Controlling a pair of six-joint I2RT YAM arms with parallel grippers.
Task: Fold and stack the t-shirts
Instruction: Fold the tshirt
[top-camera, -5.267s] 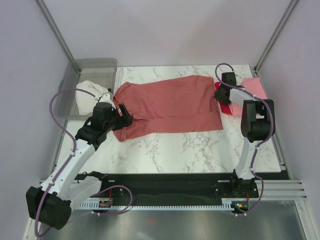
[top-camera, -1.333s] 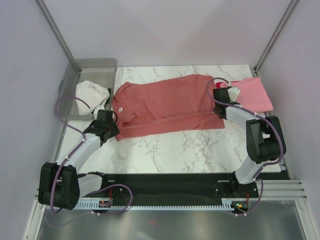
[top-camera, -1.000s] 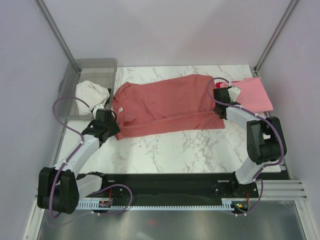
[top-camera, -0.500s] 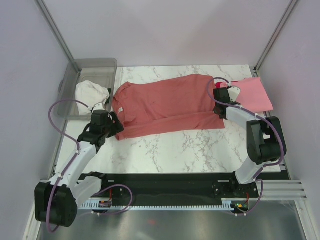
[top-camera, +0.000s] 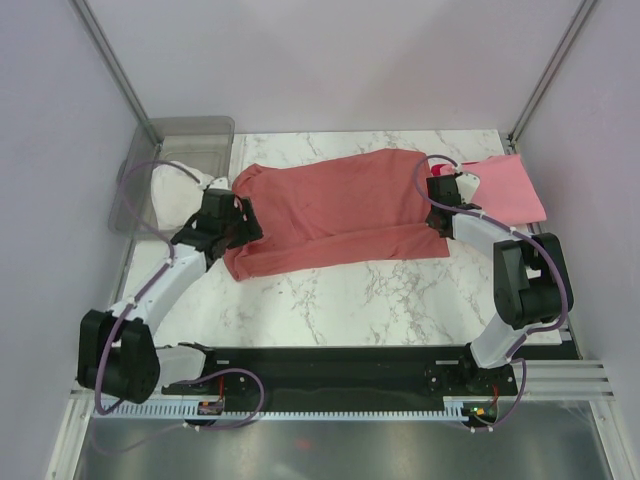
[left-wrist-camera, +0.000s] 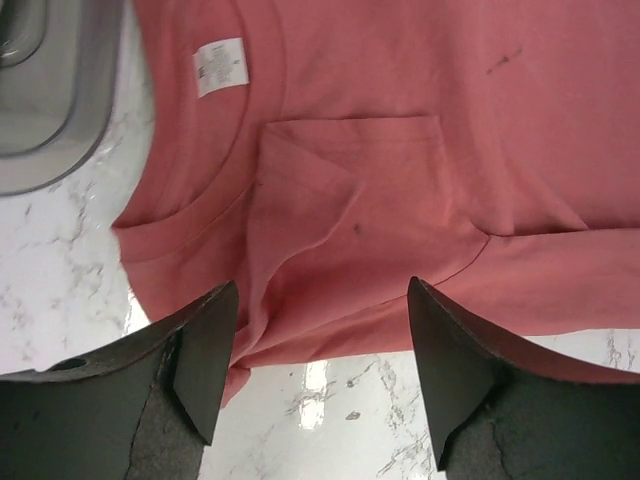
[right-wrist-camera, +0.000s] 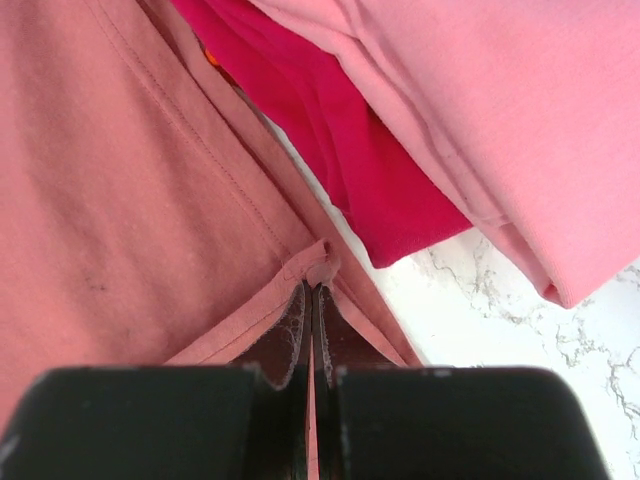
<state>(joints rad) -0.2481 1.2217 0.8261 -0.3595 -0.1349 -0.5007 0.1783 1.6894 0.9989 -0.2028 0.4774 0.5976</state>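
Note:
The dusty salmon-red t-shirt (top-camera: 340, 205) lies spread across the back middle of the table, collar end to the left. My left gripper (top-camera: 232, 214) hovers over that collar end, open with nothing between its fingers. In the left wrist view the gripper (left-wrist-camera: 320, 292) sits above the shirt's white label (left-wrist-camera: 218, 66) and folded sleeve. My right gripper (right-wrist-camera: 312, 288) is shut on the salmon shirt's hem at its right end (top-camera: 440, 205). Beside it lies the light pink t-shirt (top-camera: 508, 186) (right-wrist-camera: 500, 110), on top of the bright red t-shirt (right-wrist-camera: 350, 170).
A clear plastic bin (top-camera: 178, 130) stands at the table's back left corner, with a white cloth (top-camera: 172, 186) in it. Its edge (left-wrist-camera: 50, 120) shows close to the collar. Bare marble (top-camera: 380, 290) runs in front of the shirts. Frame posts rise at both back corners.
My left gripper has moved back and to the right, from the shirt's near-left corner to over its collar end. That end of the shirt now looks slightly bunched. The right arm has also moved.

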